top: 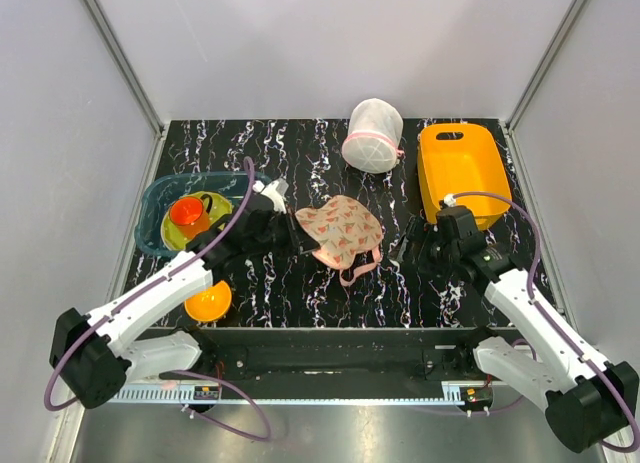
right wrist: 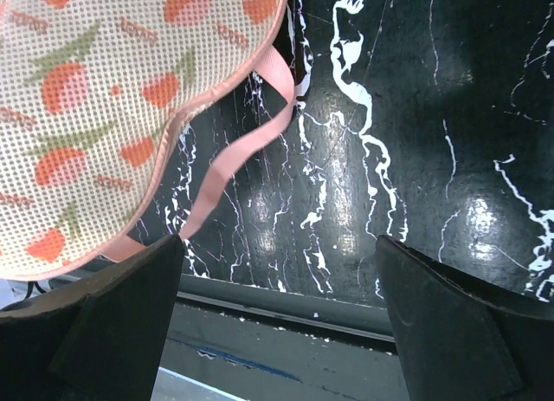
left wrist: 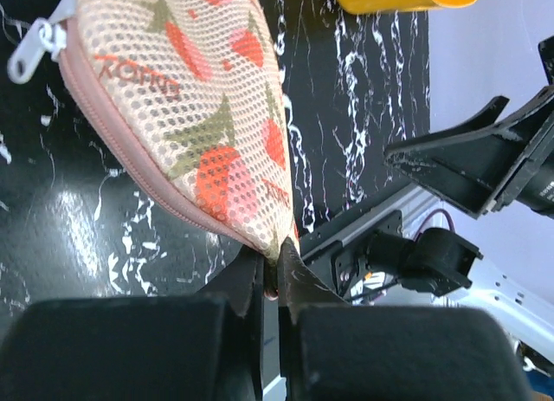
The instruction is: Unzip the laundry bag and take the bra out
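The laundry bag (top: 340,231) is a flat beige-pink mesh pouch with orange and green print, held up above mid-table with a pink strap loop (top: 358,270) at its near edge. My left gripper (top: 285,223) is shut on the bag's left corner; the left wrist view shows the corner (left wrist: 275,245) pinched between the fingers, the pink zipper seam (left wrist: 138,171) and the white zipper pull (left wrist: 35,50). My right gripper (top: 412,245) is open and empty, right of the bag, above the table. The right wrist view shows the bag (right wrist: 104,106) and strap (right wrist: 234,150). The bra is hidden.
A white mesh bag with a pink band (top: 373,136) stands at the back. An orange tub (top: 462,171) is at the back right. A teal basket (top: 165,208) with an orange cup and green plate is at the left, an orange bowl (top: 208,302) near it.
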Motion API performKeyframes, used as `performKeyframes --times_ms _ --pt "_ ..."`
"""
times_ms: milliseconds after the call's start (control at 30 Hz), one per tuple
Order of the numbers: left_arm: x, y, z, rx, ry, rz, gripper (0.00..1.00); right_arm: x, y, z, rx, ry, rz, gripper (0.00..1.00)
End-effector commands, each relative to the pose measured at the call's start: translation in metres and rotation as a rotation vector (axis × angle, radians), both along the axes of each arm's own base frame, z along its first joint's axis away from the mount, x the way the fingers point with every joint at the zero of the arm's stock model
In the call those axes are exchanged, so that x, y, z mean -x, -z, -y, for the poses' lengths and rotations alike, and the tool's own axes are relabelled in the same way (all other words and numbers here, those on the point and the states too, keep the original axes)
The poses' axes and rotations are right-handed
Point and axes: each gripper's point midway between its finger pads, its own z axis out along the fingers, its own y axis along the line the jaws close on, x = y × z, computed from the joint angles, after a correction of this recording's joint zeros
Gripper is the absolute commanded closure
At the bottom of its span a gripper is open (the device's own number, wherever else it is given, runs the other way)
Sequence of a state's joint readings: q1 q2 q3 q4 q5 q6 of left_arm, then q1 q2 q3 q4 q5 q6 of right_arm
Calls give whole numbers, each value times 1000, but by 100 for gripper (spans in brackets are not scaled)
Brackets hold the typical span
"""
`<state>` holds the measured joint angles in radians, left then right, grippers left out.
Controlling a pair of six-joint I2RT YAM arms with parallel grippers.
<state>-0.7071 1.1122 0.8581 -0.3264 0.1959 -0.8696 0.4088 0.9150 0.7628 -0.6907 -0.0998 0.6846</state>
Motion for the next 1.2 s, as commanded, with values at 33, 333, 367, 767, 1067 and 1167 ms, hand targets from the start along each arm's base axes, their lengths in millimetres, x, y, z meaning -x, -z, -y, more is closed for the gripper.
performKeyframes --times_ms 33,333,367,767,1067,1167 --pt "27 -17 4 96 82 -99 100 -9 -14 -15 -105 41 61 0" --pt "59 -19 40 78 207 -38 33 0 -13 -7 -25 50 67 0" --pt "83 -12 53 73 323 -73 4 1 -13 -7 -28 51 69 0" --pt "-29 15 -17 -258 64 37 1 3 -12 16 65 115 73 0" --pt "-72 109 22 -364 117 -141 12 12 -12 17 56 104 62 0" --pt "-50 123 41 -284 168 -187 25 16 -11 21 58 117 64 0"
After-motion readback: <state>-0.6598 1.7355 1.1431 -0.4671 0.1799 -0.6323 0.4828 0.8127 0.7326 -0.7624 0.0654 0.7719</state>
